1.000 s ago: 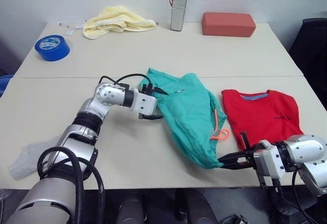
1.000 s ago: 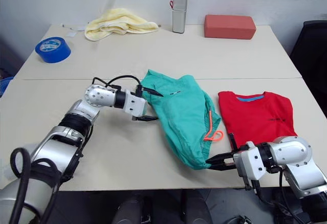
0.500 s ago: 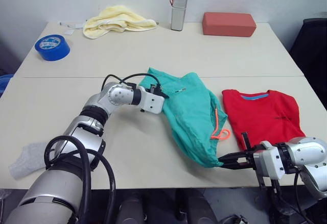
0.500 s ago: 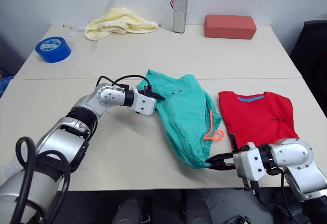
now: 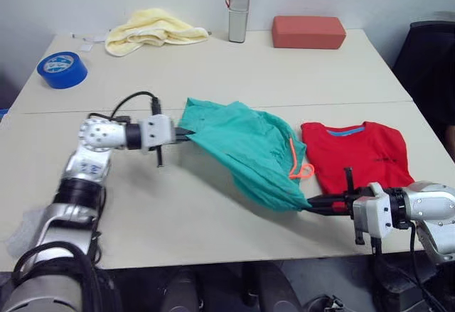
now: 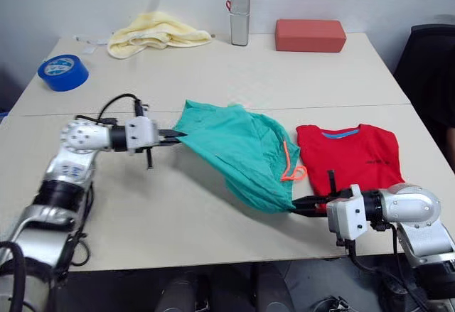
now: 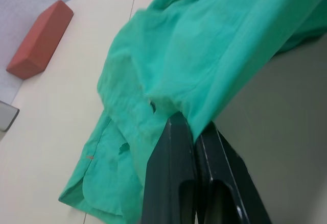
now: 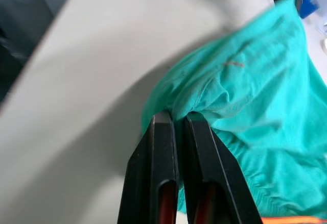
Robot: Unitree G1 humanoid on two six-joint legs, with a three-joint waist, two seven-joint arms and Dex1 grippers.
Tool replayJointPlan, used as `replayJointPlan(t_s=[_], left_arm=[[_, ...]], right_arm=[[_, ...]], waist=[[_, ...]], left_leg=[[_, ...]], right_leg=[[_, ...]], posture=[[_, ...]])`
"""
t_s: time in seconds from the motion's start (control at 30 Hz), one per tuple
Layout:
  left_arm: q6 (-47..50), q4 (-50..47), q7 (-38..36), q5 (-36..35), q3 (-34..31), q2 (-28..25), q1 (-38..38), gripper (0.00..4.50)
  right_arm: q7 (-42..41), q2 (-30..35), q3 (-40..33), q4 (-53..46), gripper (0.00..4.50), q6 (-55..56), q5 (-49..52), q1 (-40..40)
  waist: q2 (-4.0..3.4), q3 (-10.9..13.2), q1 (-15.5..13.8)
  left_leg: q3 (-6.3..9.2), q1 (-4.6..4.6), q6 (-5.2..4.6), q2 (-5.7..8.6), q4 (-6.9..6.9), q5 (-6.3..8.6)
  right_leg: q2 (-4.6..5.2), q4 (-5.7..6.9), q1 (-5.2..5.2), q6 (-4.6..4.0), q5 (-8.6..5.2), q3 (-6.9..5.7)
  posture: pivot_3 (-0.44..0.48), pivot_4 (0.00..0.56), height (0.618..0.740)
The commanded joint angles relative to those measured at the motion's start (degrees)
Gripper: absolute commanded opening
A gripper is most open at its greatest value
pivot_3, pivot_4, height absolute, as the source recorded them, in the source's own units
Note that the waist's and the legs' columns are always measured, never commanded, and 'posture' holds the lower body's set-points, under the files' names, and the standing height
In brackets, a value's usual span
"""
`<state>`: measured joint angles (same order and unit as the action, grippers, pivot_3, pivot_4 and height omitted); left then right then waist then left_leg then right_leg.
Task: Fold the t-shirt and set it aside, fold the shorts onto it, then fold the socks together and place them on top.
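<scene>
socks [image 5: 18, 235]: cut by frame edge | t-shirt [image 5: 354, 154]: near hem hidden behind right arm

Your left arm is reaching forward and inward over the table, with the wrist lying level. Your left gripper [image 5: 186, 136] is pinching the shorts [image 5: 245, 148] at their far left edge, its two black fingers [image 7: 173, 147] pressed together on the fabric. Your right arm is staying low at the near edge, and your right gripper [image 5: 318, 203] is clamping the shorts' near corner.
</scene>
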<state>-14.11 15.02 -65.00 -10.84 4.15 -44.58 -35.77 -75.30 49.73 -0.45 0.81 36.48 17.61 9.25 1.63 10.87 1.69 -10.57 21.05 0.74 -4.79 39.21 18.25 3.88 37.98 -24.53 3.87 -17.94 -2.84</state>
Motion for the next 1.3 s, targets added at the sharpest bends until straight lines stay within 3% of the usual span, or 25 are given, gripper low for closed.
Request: replayJointPlan(t_s=[0.03,0.17,0.33,0.47,0.6,0.73,0.83,0.93,1.0,1.1,1.13,1.2,1.3], left_arm=[[13.74,-18.11,-3.93,-9.83,-7.46,-8.64,10.94,0.01],[27.64,-35.4,-10.99,-23.05,-18.87,-17.14,33.04,0.01],[35.31,-46.31,-16.54,-21.52,-30.2,-19.74,58.94,0.01],[36.79,-47.78,-14.01,-20.9,-30.95,-17.04,64.92,0.01],[39.77,-46.34,-10.84,-22.33,-28.49,-15.76,61.89,0.01],[42.34,-39.7,-6.04,-20.78,-23.12,-15.94,49.54,0.01],[41.89,-26.23,4.1,-13.45,-15.6,-11.68,26.43,0.01],[41.53,-12.61,14.43,-8.57,-13.39,-6.01,6.55,0.01],[32.14,3.05,24.65,-2.63,-13.06,-1.84,-11.72,0.01],[13.78,23.72,38.27,3.91,-13.95,0.57,-32.96,0.01],[8.49,29.07,41.09,5.43,-13.72,0.52,-38.11,0.01],[-2.73,36.1,46.78,9.15,-12.72,-0.53,-45.56,0.01],[-12.31,41.15,46.89,10.89,-11.85,-1.18,-50.63,0.01]], right_arm=[[3.38,-1.07,-1.18,3.18,0.0,4.69,-3.96,3.16],[5.55,-1.57,0.02,4.21,0.0,6.22,-5.71,4.22],[3.37,0.91,1.77,-1.01,0.0,4.48,-0.93,-1.21],[-2.62,6.2,3.7,-7.06,0.0,-2.4,6.39,-8.86],[-4.98,8.66,3.85,-8.58,0.0,-7.04,7.58,-9.23],[-3.37,5.44,4.26,-4.31,0.0,-7.62,4.03,0.53],[1.85,-1.26,4.35,5.8,0.0,-3.11,-2.81,18.19],[9.05,-6.11,3.74,18.12,0.0,2.46,-10.62,33.98],[21.3,-8.46,3.02,31.41,0.0,8.99,-20.43,49.58],[38.84,-8.51,3.18,45.6,0.0,13.64,-31.47,65.07],[44.31,-7.93,3.67,48.76,0.0,15.47,-34.7,68.33],[52.01,-6.75,5.1,53.21,0.0,16.67,-39.44,72.96],[59.64,-5.04,6.56,55.99,0.0,19.5,-43.79,75.55]], waist=[[0.0,0.0,0.34],[-0.02,-0.01,0.27],[-0.02,-0.01,-0.29],[-0.06,-0.04,-0.35],[0.03,-0.09,-0.01],[0.02,-0.1,0.15],[-0.08,0.0,0.01],[-0.11,-0.01,-0.21],[-0.02,0.1,-0.18],[0.09,0.19,0.04],[0.21,0.11,0.09],[0.24,0.06,0.48],[0.24,0.06,1.31]], left_leg=[[0.0,0.02,0.0,-0.03,-0.01,0.0],[0.0,0.02,0.0,-0.24,-0.09,0.01],[0.31,0.07,0.05,-0.17,-0.09,-0.02],[0.6,0.07,0.02,0.03,-0.13,-0.02],[0.67,-0.03,-0.06,-0.02,-0.16,0.04],[0.65,-0.09,0.03,0.02,-0.17,0.03],[0.61,-0.2,0.14,0.06,-0.15,-0.06],[0.58,0.15,0.26,-0.05,-0.21,-0.35],[0.48,0.28,0.26,-0.05,-0.09,-0.42],[0.2,0.9,0.24,-0.03,-0.05,-0.55],[0.07,1.31,0.24,-0.04,-0.05,-0.55],[-0.17,1.28,0.27,-0.03,-0.25,-0.41],[-0.99,1.21,0.13,0.09,-0.9,-0.17]], right_leg=[[-0.01,-0.02,-0.01,0.0,0.0,0.03],[0.07,-0.05,-0.05,-0.07,-0.05,0.14],[0.19,-0.07,0.03,-0.21,-0.14,0.17],[0.33,-0.17,0.19,-0.24,-0.16,0.04],[0.56,-0.21,0.34,-0.25,-0.16,-0.02],[0.5,-0.19,0.33,-0.36,-0.13,-0.03],[0.09,-0.13,0.4,-0.44,-0.07,-0.14],[-0.13,-0.14,0.09,-0.48,0.21,-0.04],[-0.18,-0.05,-0.05,-0.45,0.2,-0.19],[-0.13,0.15,-0.91,-0.36,0.3,-0.14],[-0.08,0.17,-1.32,-0.36,0.3,-0.17],[0.04,0.24,-1.51,-0.36,0.28,-0.23],[0.44,0.14,-1.96,-0.38,0.26,-0.93]], posture=[[0.0,0.15,0.74],[0.0,0.15,0.74],[0.0,0.15,0.74],[0.0,0.15,0.74],[0.0,0.15,0.74],[0.0,0.15,0.74],[0.0,0.15,0.74],[0.0,0.15,0.74],[0.0,0.15,0.74],[0.0,0.15,0.74],[0.0,0.15,0.74],[0.0,0.15,0.74],[0.0,0.15,0.74]])
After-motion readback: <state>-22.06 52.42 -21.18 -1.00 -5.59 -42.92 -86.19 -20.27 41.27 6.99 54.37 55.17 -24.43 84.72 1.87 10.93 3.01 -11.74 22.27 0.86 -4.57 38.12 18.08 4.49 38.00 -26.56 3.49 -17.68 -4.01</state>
